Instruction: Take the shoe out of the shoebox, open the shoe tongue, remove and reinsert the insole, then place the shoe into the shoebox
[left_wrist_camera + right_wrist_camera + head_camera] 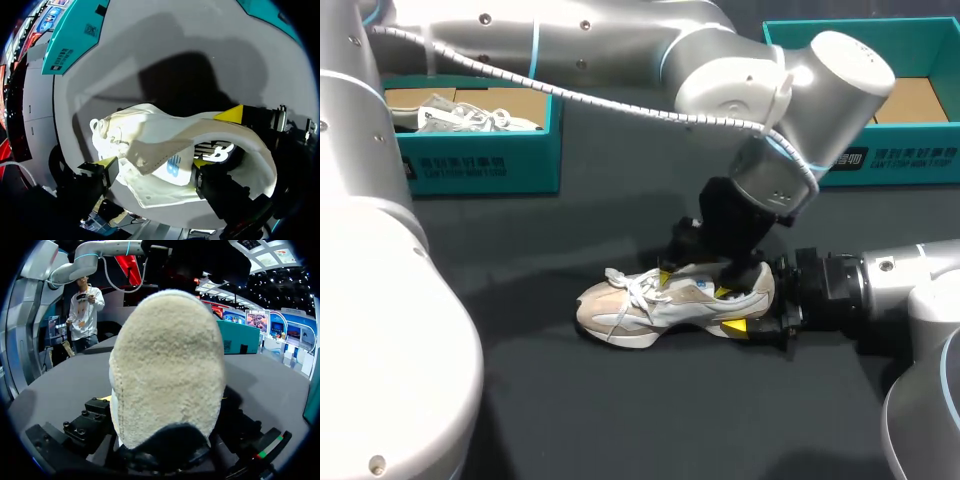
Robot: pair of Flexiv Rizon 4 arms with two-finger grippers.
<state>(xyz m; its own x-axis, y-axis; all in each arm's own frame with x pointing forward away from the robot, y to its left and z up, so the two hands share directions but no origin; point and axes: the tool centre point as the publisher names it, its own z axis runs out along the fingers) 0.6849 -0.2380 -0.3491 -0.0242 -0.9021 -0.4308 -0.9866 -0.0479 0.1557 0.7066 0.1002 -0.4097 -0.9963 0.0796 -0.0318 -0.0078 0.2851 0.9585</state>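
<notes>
A cream and white shoe (650,305) lies on the dark table, toe toward the left. My right gripper (738,300) comes in level from the right and is shut on its heel; in the right wrist view the fuzzy heel (167,365) fills the space between the fingers. My left arm crosses from the left, and its gripper (692,283) points down into the shoe's opening. In the left wrist view the left gripper (154,170) stands open astride the white tongue (175,165). One yellow tip of the right gripper (230,114) shows beside the heel. The insole is partly visible.
A teal shoebox (480,160) at the back left holds another white shoe (465,115). A second teal shoebox (890,150) stands at the back right. Bare tabletop lies in front of the shoe.
</notes>
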